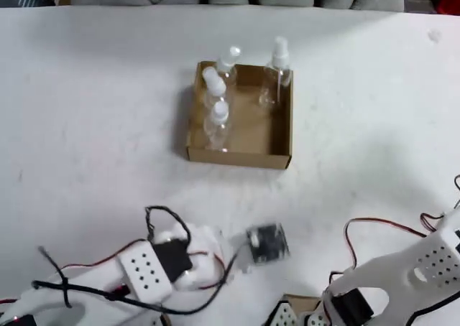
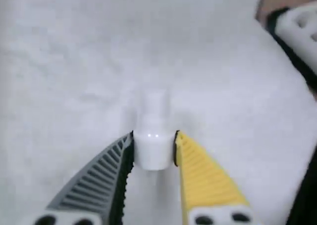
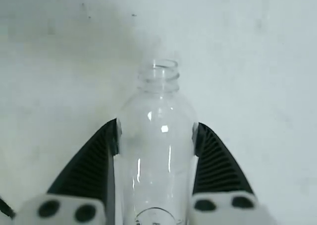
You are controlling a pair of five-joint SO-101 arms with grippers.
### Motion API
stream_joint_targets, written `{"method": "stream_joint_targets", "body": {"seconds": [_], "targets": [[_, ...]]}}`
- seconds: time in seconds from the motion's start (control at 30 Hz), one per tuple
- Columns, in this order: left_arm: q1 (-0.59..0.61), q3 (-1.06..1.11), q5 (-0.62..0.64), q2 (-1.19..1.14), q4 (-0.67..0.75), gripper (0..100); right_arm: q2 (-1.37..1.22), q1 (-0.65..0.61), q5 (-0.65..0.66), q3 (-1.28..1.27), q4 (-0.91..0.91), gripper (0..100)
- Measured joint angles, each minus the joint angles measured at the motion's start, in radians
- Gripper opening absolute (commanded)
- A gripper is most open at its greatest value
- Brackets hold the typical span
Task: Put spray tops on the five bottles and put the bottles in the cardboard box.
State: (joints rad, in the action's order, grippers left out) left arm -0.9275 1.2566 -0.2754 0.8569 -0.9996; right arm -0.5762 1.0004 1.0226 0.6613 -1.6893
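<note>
The left gripper (image 2: 153, 141) sits at the lower middle of the left wrist view, its grey and yellow fingers closed on the collar of a white spray top (image 2: 153, 153), which stands upright with the table (image 2: 74, 61) behind it. The top looks like light, hard plastic. It should be rigid enough to pinch at the collar, though its smooth sides could slip or twist if the hold loosens.

The right gripper (image 3: 156, 136) clamps a clear bottle (image 3: 156, 111) at the shoulder, in the lower centre of the right wrist view. The threaded neck is open and bare. The bottle seems empty, so it is probably very light, with thin walls that could flex or dent if squeezed too hard. The shoulder, just below the neck, is likely the stiffest place to hold it, and gripping there leaves the threads free for the top.

In the high view the cardboard box (image 1: 241, 156) sits at the centre of the frame, open at the top. Four capped bottles stand inside. Two are along its left side (image 1: 214, 85) (image 1: 218, 121), one is at the back wall (image 1: 230, 60) and one is in the back right corner (image 1: 277, 71). The front right of the box floor is bare, which leaves room for the fifth bottle, judging by the space.
</note>
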Motion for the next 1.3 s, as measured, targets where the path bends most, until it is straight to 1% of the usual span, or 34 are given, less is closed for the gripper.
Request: {"method": "stream_joint_targets", "body": {"seconds": [0.1,0.3,0.4,0.5,0.63,0.8,0.97,1.2,1.3], "targets": [[0.060,-0.035,0.101,0.000,0.044,2,0.046,0.000,-0.051,0.000,-0.002,1.5],[0.166,-0.038,0.310,0.000,0.198,2,0.135,-0.002,-0.121,-0.091,-0.002,1.5],[0.230,-0.038,0.388,0.000,0.252,2,0.183,-0.014,-0.143,-0.157,-0.002,1.5],[0.285,-0.038,0.439,0.000,0.299,2,0.241,-0.037,-0.167,-0.227,-0.002,1.5],[0.364,-0.078,0.485,0.000,0.308,2,0.341,-0.071,-0.198,-0.333,-0.002,1.5],[0.479,-0.115,0.545,0.000,0.308,2,0.503,-0.133,-0.204,-0.516,-0.002,1.5],[0.565,-0.138,0.559,0.000,0.308,2,0.695,-0.209,-0.204,-0.724,0.023,1.5],[0.706,-0.192,0.559,0.000,0.308,2,0.970,-0.367,-0.204,-0.974,0.035,1.5],[0.764,-0.207,0.572,0.000,0.313,2,1.088,-0.451,-0.261,-1.045,0.035,1.5]]}}
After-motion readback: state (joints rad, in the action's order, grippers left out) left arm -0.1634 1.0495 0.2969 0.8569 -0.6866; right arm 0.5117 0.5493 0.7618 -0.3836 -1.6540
